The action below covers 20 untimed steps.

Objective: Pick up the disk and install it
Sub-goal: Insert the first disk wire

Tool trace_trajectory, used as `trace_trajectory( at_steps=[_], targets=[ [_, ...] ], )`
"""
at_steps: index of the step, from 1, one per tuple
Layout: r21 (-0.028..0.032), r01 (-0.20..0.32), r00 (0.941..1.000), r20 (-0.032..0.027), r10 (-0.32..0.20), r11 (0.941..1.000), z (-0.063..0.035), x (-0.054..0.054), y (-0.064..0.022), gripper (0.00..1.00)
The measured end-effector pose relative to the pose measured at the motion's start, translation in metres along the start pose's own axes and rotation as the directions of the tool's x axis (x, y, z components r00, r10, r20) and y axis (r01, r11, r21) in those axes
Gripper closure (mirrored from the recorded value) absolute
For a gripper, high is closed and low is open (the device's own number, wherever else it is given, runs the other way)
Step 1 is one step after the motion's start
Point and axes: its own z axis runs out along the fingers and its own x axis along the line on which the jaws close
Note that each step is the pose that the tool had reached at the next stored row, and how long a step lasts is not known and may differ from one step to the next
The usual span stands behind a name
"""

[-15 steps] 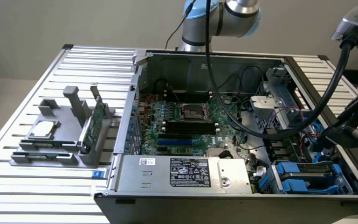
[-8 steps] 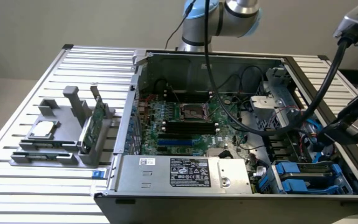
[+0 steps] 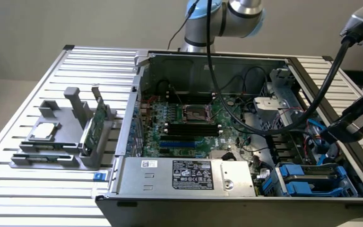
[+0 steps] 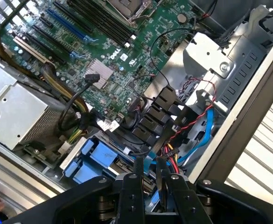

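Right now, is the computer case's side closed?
No, the case is open on top, with its motherboard in plain sight.

Robotics lab bench set up for computer assembly

An open desktop computer case (image 3: 194,71) lies on a slatted aluminium worktop (image 3: 99,61) with its motherboard (image 4: 145,51) exposed. Behind the case rises a jointed grey-and-blue robot arm (image 3: 229,19). Beside the case, toward the exterior view's left, a grey fixture (image 3: 46,158) holds loose computer parts. A bare beige wall (image 3: 74,23) stands behind the case.
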Motion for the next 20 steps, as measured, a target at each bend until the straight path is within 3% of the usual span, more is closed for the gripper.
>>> trace_trajectory(
  at_steps=[2,7,16,20],
  targets=[
    [0.0002,-0.007,1.0,0.0066,0.007,1.0,0.001,0.0,-0.0008,0.75],
    [0.0103,-0.023,0.9995,0.0205,0.023,0.9997,0.0041,0.0,-0.0024,0.75],
    [0.0227,-0.076,0.9965,0.0367,0.075,0.9969,0.0095,0.001,-0.0044,0.75],
    [0.0292,-0.126,0.9912,0.0456,0.125,0.9916,0.0113,0.001,-0.0047,0.75]
  ],
)
